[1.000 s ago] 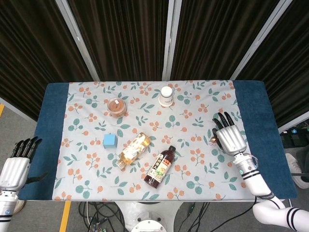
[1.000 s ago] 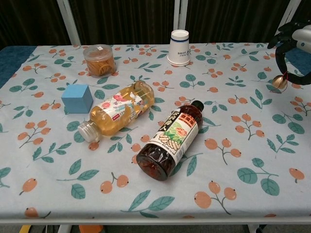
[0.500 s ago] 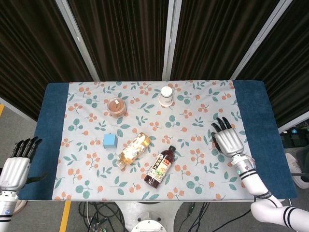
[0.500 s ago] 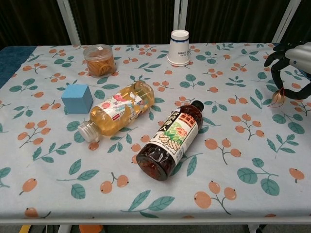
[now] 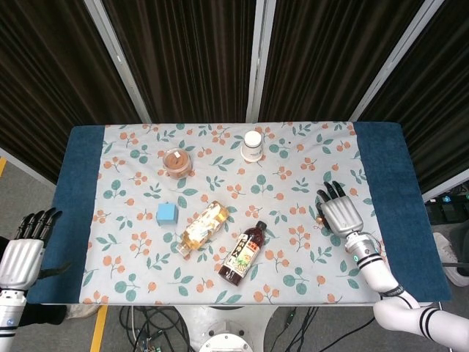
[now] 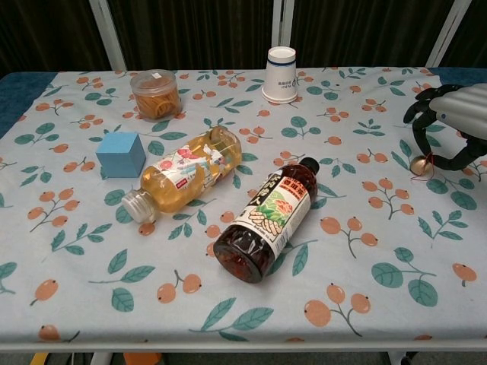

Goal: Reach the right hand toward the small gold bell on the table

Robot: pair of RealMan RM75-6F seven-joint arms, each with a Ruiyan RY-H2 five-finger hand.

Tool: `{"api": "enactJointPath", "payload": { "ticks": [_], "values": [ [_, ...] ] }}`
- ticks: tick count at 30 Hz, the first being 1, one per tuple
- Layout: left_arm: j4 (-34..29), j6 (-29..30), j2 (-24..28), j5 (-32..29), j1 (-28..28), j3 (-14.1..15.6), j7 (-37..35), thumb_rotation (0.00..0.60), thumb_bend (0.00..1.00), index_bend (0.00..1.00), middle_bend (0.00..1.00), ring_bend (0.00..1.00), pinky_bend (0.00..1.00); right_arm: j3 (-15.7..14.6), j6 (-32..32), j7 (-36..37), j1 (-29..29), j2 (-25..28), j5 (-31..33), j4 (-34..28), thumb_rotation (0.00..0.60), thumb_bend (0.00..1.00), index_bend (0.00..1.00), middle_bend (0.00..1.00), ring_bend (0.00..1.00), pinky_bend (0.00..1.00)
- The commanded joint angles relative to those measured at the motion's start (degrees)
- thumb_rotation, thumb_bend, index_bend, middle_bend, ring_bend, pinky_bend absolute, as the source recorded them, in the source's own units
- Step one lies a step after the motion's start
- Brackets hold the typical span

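Observation:
The small gold bell (image 6: 419, 164) sits low over the floral cloth at the right side, a thin red thread trailing under it. My right hand (image 6: 449, 122) arches over it, dark fingers (image 6: 417, 122) and thumb curled down around it, and seems to hold it at the tips. From the head view, the right hand (image 5: 338, 213) covers most of the bell (image 5: 319, 219), which peeks out at its left edge. My left hand (image 5: 26, 246) hangs off the table's near left corner, fingers straight, holding nothing.
A dark bottle (image 6: 266, 220) and a clear amber bottle (image 6: 186, 173) lie on their sides mid-table. A blue cube (image 6: 120, 153) lies left, a lidded snack jar (image 6: 155, 94) at the back left, and a white paper cup (image 6: 281, 74) at the back centre.
My right hand has come down toward the table, and the bell has moved along with it. The left hand has barely shifted.

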Motion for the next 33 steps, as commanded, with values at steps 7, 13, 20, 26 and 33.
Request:
{"api": "enactJointPath", "payload": {
  "ticks": [7, 13, 20, 26, 33],
  "values": [
    [0.1, 0.0, -0.1, 0.0, 0.0, 0.0, -0.1, 0.6, 0.0, 0.06, 0.03, 0.0, 0.04, -0.1, -0.5, 0.5, 0.1, 0.4, 0.2, -0.3, 0.6, 0.37, 0.72, 0.21, 0.0, 0.0],
    [0.1, 0.0, -0.1, 0.1, 0.1, 0.1, -0.4, 0.6, 0.0, 0.06, 0.03, 0.0, 0.04, -0.1, -1.4, 0.4, 0.2, 1.1, 1.1, -0.9, 0.6, 0.29, 0.51, 0.17, 0.0, 0.0],
    [0.1, 0.2, 0.0, 0.2, 0.1, 0.0, -0.4, 0.6, 0.0, 0.06, 0.03, 0.0, 0.04, 0.1, -1.1, 0.6, 0.0, 1.7, 1.4, -1.7, 0.6, 0.23, 0.26, 0.12, 0.0, 0.0],
    [0.1, 0.2, 0.0, 0.2, 0.1, 0.1, -0.4, 0.6, 0.0, 0.06, 0.03, 0.0, 0.04, 0.0, 0.9, 2.6, -1.0, 3.5, -0.1, -3.9, 0.6, 0.17, 0.03, 0.08, 0.0, 0.0],
    [-0.2, 0.5, 0.2, 0.1, 0.2, -0.1, -0.1, 0.6, 0.0, 0.06, 0.03, 0.0, 0.04, -2.3, 11.0, 6.6, -7.2, 8.3, -5.5, -8.4, 0.6, 0.0, 0.0, 0.0, 0.0, 0.0]
  ]
}}
